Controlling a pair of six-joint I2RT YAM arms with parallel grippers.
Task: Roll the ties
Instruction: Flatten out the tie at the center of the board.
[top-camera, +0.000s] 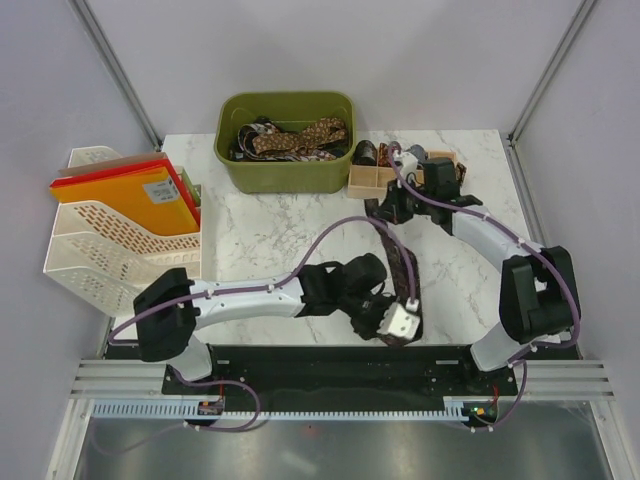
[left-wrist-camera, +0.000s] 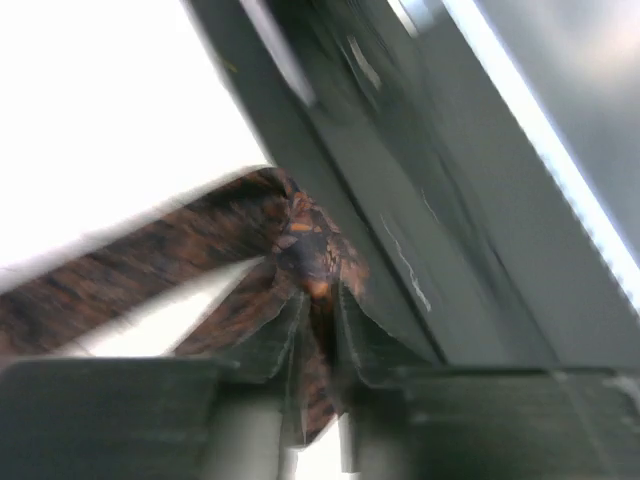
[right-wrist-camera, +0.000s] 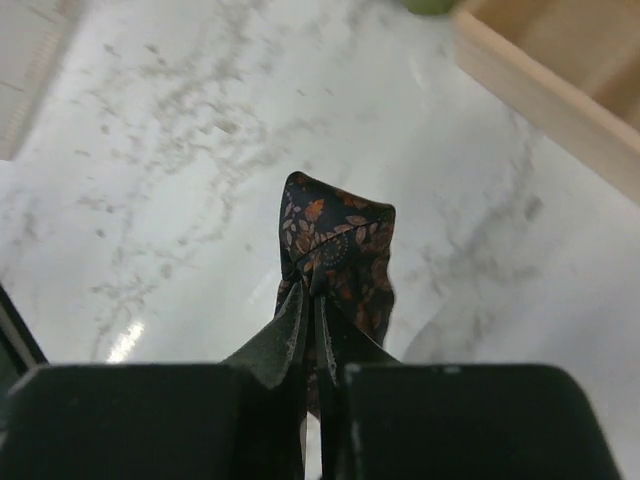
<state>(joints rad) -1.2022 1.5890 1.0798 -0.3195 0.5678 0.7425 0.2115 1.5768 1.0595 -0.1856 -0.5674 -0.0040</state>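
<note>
A dark brown patterned tie (top-camera: 402, 262) is held stretched above the marble table between my two grippers. My left gripper (top-camera: 396, 325) is shut on its near end by the table's front edge; the left wrist view shows the fabric (left-wrist-camera: 300, 245) pinched between the fingers. My right gripper (top-camera: 388, 207) is shut on the far end; the right wrist view shows a folded tip with an orange leaf print (right-wrist-camera: 338, 245) clamped in the jaws, above the marble. More ties (top-camera: 297, 138) lie heaped in the green bin (top-camera: 288, 172). Small rolled ties (top-camera: 367, 153) sit in the wooden tray (top-camera: 372, 183).
A white plastic file rack (top-camera: 110, 245) with red and orange folders stands at the left. The green bin stands at the back centre, the wooden tray to its right. The black base rail (top-camera: 330, 365) runs along the front edge.
</note>
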